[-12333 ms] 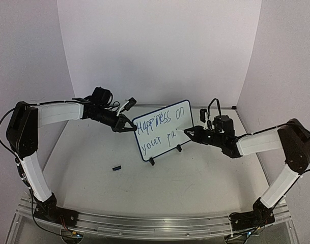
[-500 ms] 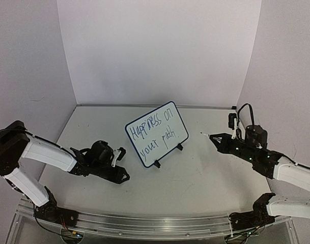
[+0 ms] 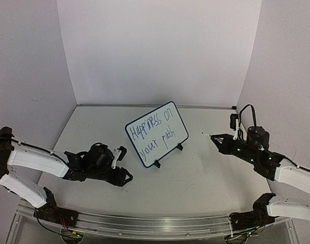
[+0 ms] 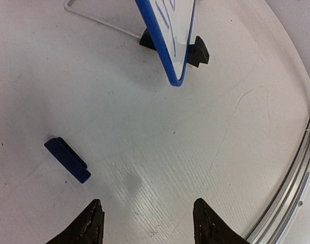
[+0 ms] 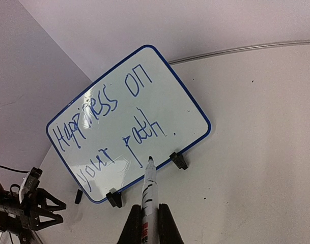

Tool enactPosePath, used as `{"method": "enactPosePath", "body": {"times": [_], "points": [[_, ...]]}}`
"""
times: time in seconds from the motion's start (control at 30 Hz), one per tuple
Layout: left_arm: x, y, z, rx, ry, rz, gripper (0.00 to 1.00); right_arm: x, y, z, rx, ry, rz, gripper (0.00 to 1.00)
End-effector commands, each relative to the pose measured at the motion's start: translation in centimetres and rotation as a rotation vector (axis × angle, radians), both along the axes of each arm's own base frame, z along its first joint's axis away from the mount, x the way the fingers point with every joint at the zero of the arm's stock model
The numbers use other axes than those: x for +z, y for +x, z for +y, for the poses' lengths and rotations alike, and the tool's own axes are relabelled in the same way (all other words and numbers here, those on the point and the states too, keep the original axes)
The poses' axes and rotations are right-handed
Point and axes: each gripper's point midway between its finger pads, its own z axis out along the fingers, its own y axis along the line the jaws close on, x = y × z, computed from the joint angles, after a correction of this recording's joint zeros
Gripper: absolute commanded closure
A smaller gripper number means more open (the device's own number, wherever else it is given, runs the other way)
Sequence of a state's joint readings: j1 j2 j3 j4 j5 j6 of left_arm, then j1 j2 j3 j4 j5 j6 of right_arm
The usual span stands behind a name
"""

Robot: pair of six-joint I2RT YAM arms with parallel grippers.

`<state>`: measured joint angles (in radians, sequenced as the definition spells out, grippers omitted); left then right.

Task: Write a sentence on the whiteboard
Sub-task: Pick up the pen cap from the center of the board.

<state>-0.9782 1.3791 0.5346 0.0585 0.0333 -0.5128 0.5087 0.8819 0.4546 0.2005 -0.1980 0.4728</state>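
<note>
White tabletop (image 3: 195, 178), pale walls behind. Whiteboard (image 3: 179, 129): upright on two black clip feet, mid-tabletop, between the arms. Sentence (image 3: 156, 122): "Happiness on your path", blue, in two slanted lines. Left fingers (image 3: 125, 176): open, empty, low over tabletop near small blue piece (image 4: 67, 159). Right fingers (image 3: 219, 141): closed on marker (image 5: 148, 185), tip apart from board.

Claw (image 5: 150, 207) pinches marker (image 5: 148, 184) before whiteboard (image 5: 171, 100) bearing sentence (image 5: 108, 108).

sentence (image 3: 147, 127) completed, left gripper (image 3: 126, 177) and right gripper (image 3: 214, 137) withdrawn from whiteboard (image 3: 180, 135)
</note>
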Motion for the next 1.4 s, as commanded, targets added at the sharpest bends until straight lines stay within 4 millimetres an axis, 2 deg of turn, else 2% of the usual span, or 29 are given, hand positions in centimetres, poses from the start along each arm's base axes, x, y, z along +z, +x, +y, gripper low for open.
{"method": "enactPosePath", "body": {"times": [0.0,0.13,0.3,0.63,0.8,0.97,1.17,1.37], "points": [[2.6,3.0,0.9,-0.008,-0.01,-0.128,0.42,0.5,-0.1,-0.6,-0.027,0.009,-0.021,1.0],[2.4,4.4,1.2,-0.019,-0.061,-0.101,0.45,0.6,-0.3,-0.7,-0.027,0.015,-0.022,1.0],[2.3,5.5,-0.1,-0.076,-0.082,-0.105,0.46,0.9,-0.4,-1.0,-0.037,0.014,-0.034,1.0],[0.4,7.5,-1.9,-0.123,-0.042,-0.091,0.49,1.1,-0.5,-1.0,-0.031,0.01,-0.033,1.0],[-1.5,7.5,-2.2,-0.13,-0.013,-0.044,0.49,1.0,-0.4,-1.0,-0.034,0.006,-0.032,1.0],[-2.8,7.4,-1.5,-0.108,0.028,-0.007,0.49,0.9,-0.4,-1.1,-0.037,0.0,-0.029,1.0],[-3.0,6.5,-0.5,-0.088,0.042,0.024,0.49,0.7,-0.3,-1.1,-0.039,-0.004,-0.023,1.0],[-3.3,4.6,0.9,-0.084,0.05,0.068,0.49,0.5,-0.3,-1.1,-0.04,-0.005,-0.02,1.0]]}}
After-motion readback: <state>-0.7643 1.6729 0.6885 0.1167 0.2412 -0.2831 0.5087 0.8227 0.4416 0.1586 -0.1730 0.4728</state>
